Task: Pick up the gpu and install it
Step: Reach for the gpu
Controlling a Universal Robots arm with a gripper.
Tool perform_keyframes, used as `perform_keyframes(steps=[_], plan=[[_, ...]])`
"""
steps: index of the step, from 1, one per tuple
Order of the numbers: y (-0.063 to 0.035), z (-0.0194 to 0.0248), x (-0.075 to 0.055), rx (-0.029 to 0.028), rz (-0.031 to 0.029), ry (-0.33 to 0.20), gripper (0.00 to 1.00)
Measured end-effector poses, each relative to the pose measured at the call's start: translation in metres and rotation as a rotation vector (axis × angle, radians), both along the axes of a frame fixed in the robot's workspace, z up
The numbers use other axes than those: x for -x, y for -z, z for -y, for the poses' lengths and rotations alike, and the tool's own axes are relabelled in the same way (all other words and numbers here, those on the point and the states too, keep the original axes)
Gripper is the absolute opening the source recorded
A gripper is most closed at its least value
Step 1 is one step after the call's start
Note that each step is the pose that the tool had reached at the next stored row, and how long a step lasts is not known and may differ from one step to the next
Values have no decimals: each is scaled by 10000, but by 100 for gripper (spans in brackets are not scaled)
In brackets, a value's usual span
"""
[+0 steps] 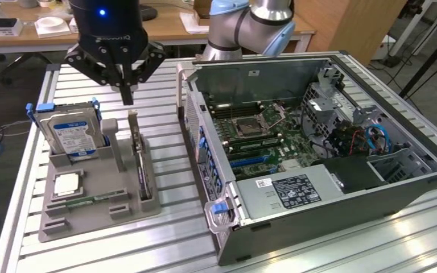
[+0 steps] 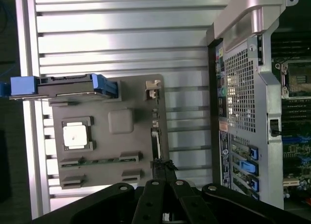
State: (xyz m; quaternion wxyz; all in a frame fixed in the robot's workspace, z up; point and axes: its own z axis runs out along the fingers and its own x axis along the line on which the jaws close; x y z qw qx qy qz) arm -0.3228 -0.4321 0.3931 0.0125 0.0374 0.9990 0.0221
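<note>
The gpu [image 1: 141,168] is a thin black card standing on edge in a slot along the grey tray's [image 1: 89,220] side nearest the computer. Its silver bracket [image 1: 132,124] rises at the far end. My gripper [image 1: 127,98] hangs high above the card's nearer part, shut, with its fingers pressed together and nothing between them. In the wrist view the gpu [image 2: 155,139] appears edge-on as a narrow dark strip, and my gripper [image 2: 163,169] sits over one end of it, clear of the card.
A hard drive [image 1: 70,134] with blue clips stands upright in the tray. A processor [image 1: 66,183] and a green memory stick [image 1: 91,200] lie flat beside it. The open computer case [image 1: 400,170] lies at the exterior view's right, motherboard [image 1: 256,136] exposed.
</note>
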Motion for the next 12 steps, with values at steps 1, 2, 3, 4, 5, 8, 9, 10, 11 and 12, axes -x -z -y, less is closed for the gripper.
perform_keyframes(steps=[1,2,3,4,5,8,9,10,11,12], plan=[[0,1,14,0,1,0,11],[-1,2,27,1,-1,-1,11],[0,3,39,1,0,-1,11],[0,3,48,0,0,-1,11],[0,3,53,1,-1,-1,11],[0,3,53,1,0,-2,11],[0,3,54,1,0,-2,11],[0,3,55,1,-1,-1,11],[0,3,56,1,0,-1,11],[0,3,58,1,0,-1,11]])
